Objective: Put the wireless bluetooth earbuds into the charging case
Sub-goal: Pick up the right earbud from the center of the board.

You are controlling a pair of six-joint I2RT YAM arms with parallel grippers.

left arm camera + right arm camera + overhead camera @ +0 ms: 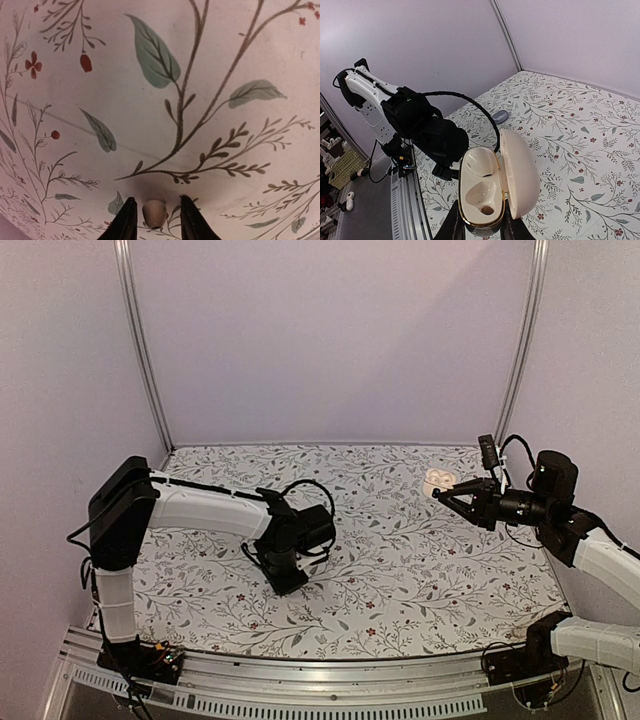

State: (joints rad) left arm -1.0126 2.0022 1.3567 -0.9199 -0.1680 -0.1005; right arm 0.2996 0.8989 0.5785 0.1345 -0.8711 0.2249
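On the worktop [400, 570], well off every edge, left end effector [288, 578] stands open astride the earbud [154, 214]; near the right edge, right end effector [481, 227] grips the open case [480, 192] aloft, lengthwise

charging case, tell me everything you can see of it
The charging case is a rounded, glossy cream shell, plastic by its look, with a gold-toned rim around the base. Its hinged lid stands open to one side, showing two moulded wells that both look empty. It is held up off the floral table, its base clamped between the jaws of the right gripper, with its opening facing the wrist camera.
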